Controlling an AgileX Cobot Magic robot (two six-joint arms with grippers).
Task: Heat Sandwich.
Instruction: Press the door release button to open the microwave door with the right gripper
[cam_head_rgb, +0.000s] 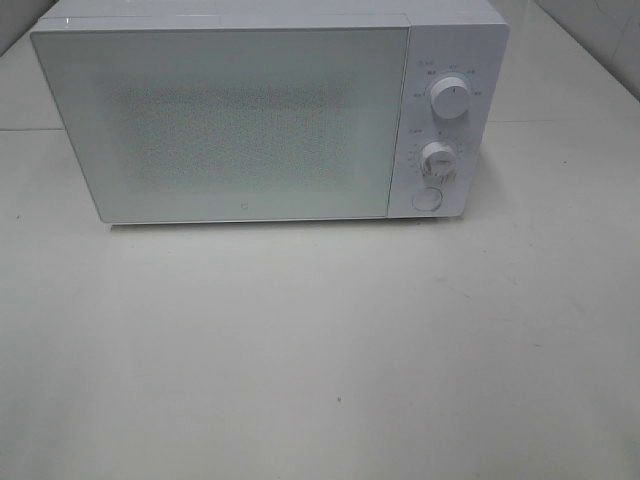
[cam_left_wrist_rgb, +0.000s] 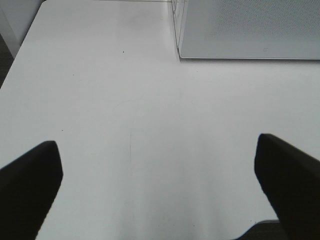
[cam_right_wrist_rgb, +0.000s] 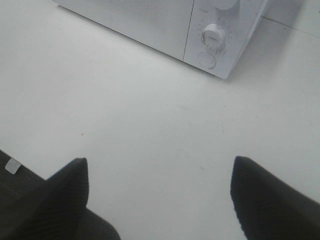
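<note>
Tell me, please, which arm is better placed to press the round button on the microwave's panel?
Probably the right. The right gripper, open, faces the round button under the lower dial. The left gripper, also open, faces the opposite corner of the microwave door.

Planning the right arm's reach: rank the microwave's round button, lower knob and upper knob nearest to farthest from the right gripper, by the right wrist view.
From the right gripper:
1. Round button, lowest of the three.
2. Lower knob, in the middle.
3. Upper knob, topmost, partly out of frame.
</note>
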